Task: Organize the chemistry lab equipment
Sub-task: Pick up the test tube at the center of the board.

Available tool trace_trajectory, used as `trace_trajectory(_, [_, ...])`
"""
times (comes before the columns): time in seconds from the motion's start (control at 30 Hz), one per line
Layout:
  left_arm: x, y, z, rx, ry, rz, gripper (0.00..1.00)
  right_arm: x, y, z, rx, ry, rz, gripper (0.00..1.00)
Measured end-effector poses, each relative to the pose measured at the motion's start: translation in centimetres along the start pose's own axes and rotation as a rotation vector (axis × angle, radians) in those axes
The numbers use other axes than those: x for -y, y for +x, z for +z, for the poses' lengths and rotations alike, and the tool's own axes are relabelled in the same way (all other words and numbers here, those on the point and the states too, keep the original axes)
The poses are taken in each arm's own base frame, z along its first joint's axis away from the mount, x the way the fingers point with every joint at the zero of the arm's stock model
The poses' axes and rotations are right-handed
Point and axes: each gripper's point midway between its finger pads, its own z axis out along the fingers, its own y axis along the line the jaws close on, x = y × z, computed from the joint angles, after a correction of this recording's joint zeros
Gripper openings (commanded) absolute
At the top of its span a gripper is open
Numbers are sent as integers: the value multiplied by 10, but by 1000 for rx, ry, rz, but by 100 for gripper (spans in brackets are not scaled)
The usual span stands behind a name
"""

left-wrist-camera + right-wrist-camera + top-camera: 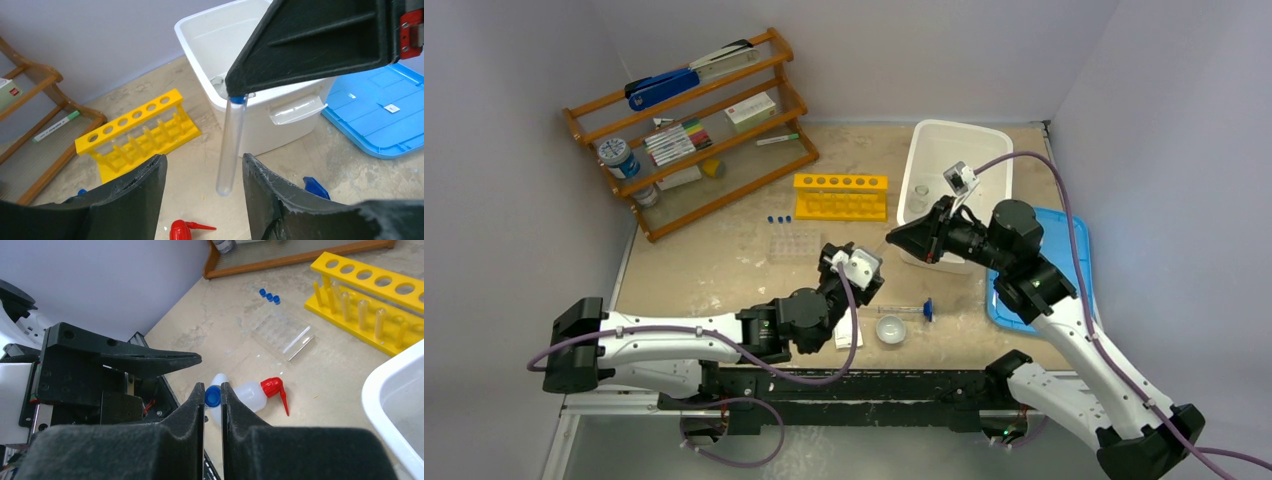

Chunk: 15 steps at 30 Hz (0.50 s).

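A clear blue-capped tube (231,145) hangs upright in the air. My right gripper (212,390) is shut on its blue cap (212,396), pinching it from the side. The tube's lower end hangs between the fingers of my left gripper (202,165), which stands open with a gap on either side. Below them the white squeeze bottle (250,392) with the red nozzle lies on its side. The yellow six-hole rack (840,196) stands at the back, with the clear tube tray (792,241) in front of it. A small glass dish (890,329) and a measuring cylinder with a blue foot lie near the front.
A white bin (954,170) stands at the back right, holding a small glass piece. A blue lid (1064,270) lies flat to its right. The wooden shelf (694,130) with stapler, markers and boxes fills the back left. Three loose blue caps (777,218) lie by the tray.
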Motion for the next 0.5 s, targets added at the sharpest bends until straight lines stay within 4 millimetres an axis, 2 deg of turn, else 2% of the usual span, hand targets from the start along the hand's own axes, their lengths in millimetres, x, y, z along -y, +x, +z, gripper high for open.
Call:
trace_trajectory(0.2, [-12,0,-7,10,-29,-29,59,2,-8,2,35,12,-9,0])
trace_trajectory(0.33, [-27,-7,-18,29,-54,-100,62,12,-13,9,53,50,-20,0])
trace_trajectory(0.4, [-42,-14,-28,42,-78,-163,66,21,-14,15,54,78,-33,0])
trace_trajectory(0.5, [-79,-34,-51,90,-149,-329,67,37,-15,27,51,121,-64,0])
